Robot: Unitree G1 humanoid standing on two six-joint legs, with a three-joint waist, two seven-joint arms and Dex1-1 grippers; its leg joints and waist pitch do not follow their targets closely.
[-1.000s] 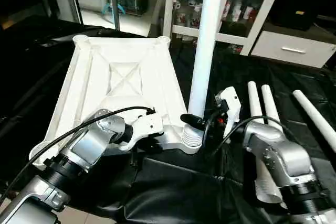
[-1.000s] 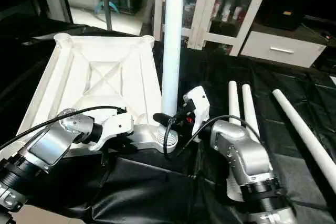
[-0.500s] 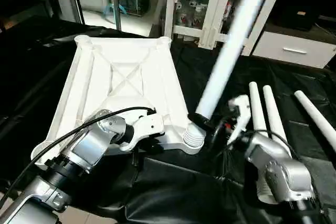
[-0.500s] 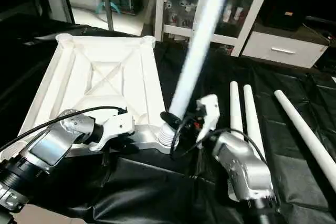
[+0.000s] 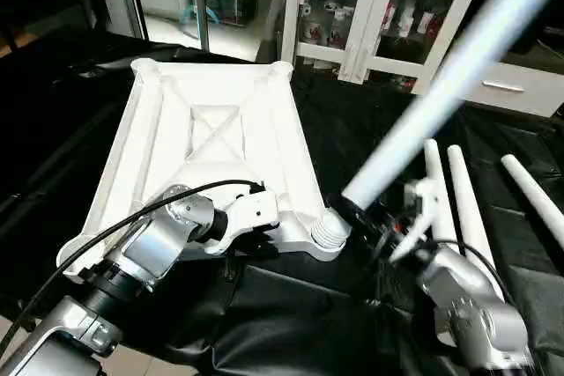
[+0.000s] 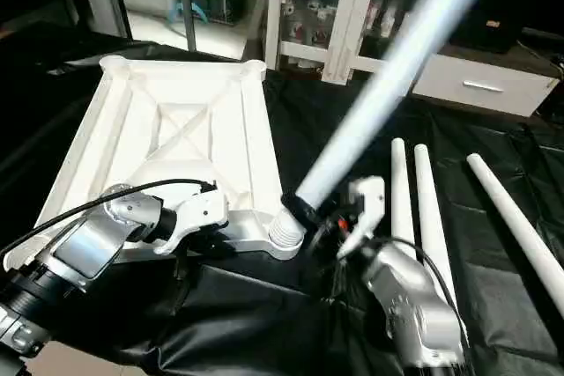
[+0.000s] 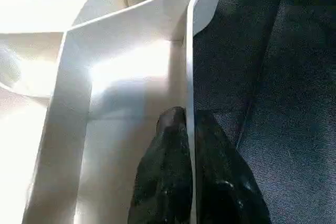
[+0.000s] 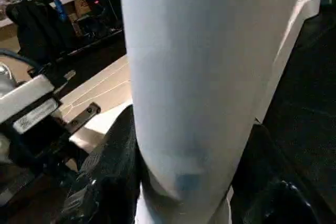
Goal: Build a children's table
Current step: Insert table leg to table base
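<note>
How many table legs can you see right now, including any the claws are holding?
4. One leg is gripped in the right claw, tilted, its threaded end at the tabletop's near corner socket. Three legs lie on the black cloth at right. None appears hidden.

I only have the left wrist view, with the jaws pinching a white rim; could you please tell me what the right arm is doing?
Observer: The right gripper holds a leg tilted steeply to the right, its threaded end at the tabletop's near right corner socket.
Operator: Is it seated?
Observer: I cannot tell; the leg is far from upright.
Operator: Are other legs at hand?
Observer: Three legs lie on the black cloth right of the tabletop.
</note>
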